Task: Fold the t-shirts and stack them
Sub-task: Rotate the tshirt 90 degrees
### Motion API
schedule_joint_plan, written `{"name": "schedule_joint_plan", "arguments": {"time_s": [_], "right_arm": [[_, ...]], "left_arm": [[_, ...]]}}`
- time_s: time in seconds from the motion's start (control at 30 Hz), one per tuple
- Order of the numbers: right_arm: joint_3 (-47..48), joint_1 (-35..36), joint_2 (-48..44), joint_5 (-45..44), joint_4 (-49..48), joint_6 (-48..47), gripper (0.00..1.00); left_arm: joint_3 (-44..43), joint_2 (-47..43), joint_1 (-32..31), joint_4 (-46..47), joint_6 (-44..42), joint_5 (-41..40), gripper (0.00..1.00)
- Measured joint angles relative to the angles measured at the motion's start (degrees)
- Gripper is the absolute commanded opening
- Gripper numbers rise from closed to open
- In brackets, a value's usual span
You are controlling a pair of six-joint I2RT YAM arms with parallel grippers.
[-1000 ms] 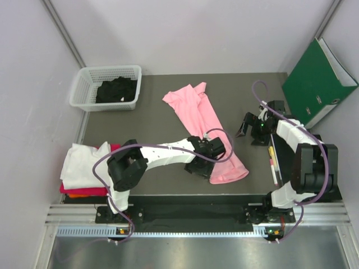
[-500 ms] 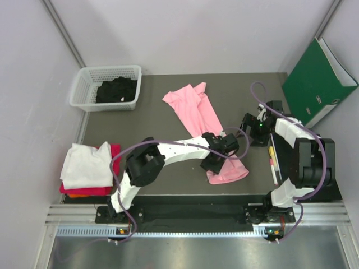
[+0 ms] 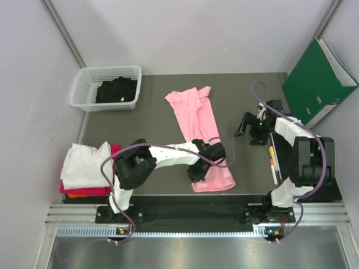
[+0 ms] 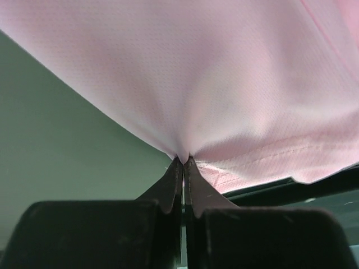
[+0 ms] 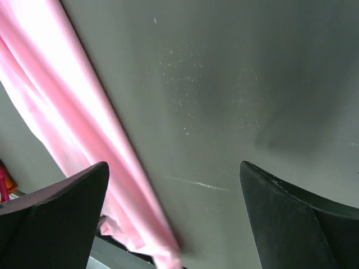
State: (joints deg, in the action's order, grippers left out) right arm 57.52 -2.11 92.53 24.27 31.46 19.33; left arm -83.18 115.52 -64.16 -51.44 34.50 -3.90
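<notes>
A light pink t-shirt lies as a long narrow strip down the middle of the table, and its near end reaches towards the front edge. My left gripper is at the left side of that near end, shut on a pinch of the pink fabric, which rises in a fold from my closed fingertips. My right gripper hovers to the right of the shirt, open and empty. The pink strip runs past its left finger.
A stack of folded t-shirts sits at the left edge: white on top, magenta-red and orange under it. A white mesh basket at back left holds a black shirt. A green binder and small markers are on the right.
My left gripper has shut on the near end of the pink shirt and drawn it left, so the strip now lies straighter. The right arm has barely moved.
</notes>
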Motion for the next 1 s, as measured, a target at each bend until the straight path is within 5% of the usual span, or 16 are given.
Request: {"name": "schedule_joint_plan", "arguments": {"time_s": [0.3,0.33,0.37,0.47,0.57,0.8,1.0], "right_arm": [[0.04,0.15,1.66,1.03,-0.66,0.22,1.00],[0.17,0.44,1.66,1.01,-0.59,0.17,1.00],[0.46,0.70,1.73,0.92,-0.57,0.17,1.00],[2.36,4.00,1.77,-0.42,-0.70,-0.24,1.00],[4.66,8.74,2.08,-1.60,-1.53,-0.28,1.00],[14.36,13.20,12.39,-1.22,-10.56,2.73,1.00],[26.40,13.51,26.56,-0.39,-16.72,6.82,0.95]], "left_arm": [[13.33,-10.73,0.04,-5.88,4.57,-3.56,0.04],[13.49,-12.00,0.04,-6.45,5.07,-4.26,0.15],[13.51,-13.18,0.04,-6.78,5.49,-4.94,0.40],[12.90,-18.23,0.04,-8.04,7.02,-8.13,0.77],[10.78,-22.38,0.11,-8.98,8.96,-11.65,0.89],[10.97,-29.20,1.90,-7.28,12.22,-14.91,0.89],[20.11,-34.62,10.82,-0.37,13.57,-8.59,0.89]]}}
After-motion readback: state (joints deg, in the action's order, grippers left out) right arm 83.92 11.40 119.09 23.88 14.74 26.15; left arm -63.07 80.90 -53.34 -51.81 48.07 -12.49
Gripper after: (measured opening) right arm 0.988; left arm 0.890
